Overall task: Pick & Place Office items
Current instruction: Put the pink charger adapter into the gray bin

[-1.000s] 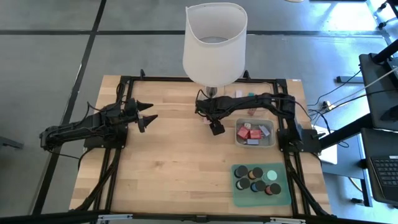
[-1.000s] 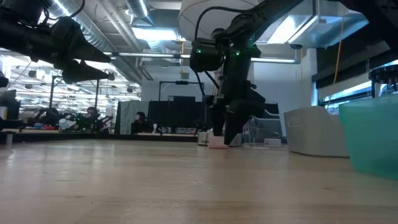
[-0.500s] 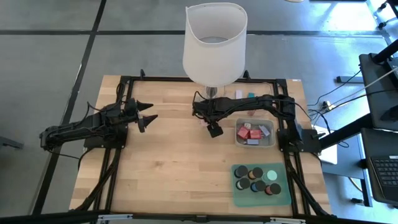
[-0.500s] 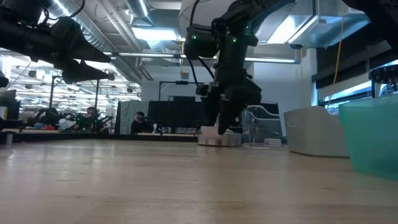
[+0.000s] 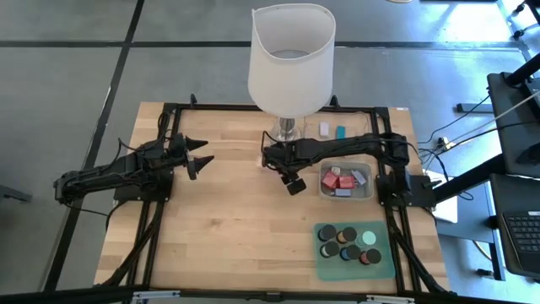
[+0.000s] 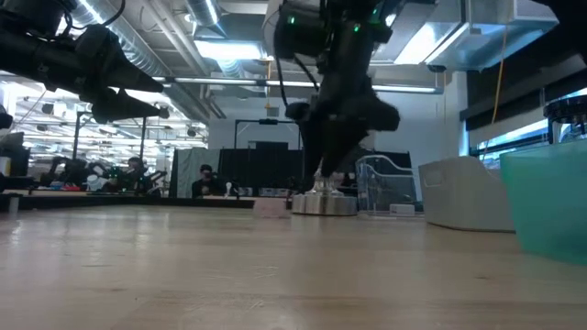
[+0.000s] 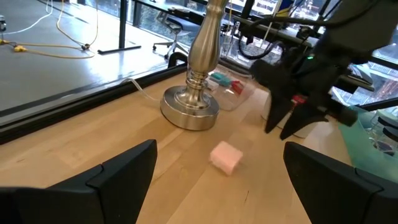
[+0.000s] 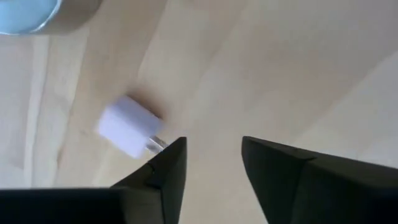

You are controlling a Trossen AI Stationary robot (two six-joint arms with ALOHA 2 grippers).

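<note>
**Right gripper to one side of a pale block near the lamp base; left arm parked**

High view: The left gripper [image 5: 205,151] hung over the table's left half, its two pointed fingers spread wide apart and holding nothing. The right arm reached across from the right edge, and the right gripper [image 5: 272,160] sat just in front of the lamp [image 5: 290,59] base. Whether its fingers gripped anything could not be told from above. Behind that arm, a white block [image 5: 324,128] and a teal block [image 5: 341,132] lay side by side on the wood. A clear tray [image 5: 368,192] to the right held red and pale blocks. Nearer the front, a green mat [image 5: 319,267] carried the black round cylinders [image 5: 337,242] and one mint-green disc [image 5: 369,237].

Low view: The right gripper [image 6: 321,174] hung just above the tabletop in front of the lamp's metal foot. A small pale block [image 6: 270,208] lay on the wood beside that foot.

Left wrist view: The left gripper's dark fingers stood wide apart with only bare table between them. Ahead, a pink block [image 7: 226,157] lay on the wood near the lamp foot, apart from the right gripper [image 7: 283,127] beyond it.

Right wrist view: The right gripper [image 8: 214,162] had its fingers partly closed with a bare gap between them. The pale block [image 8: 129,129] lay just outside one finger, not between the two.
</note>
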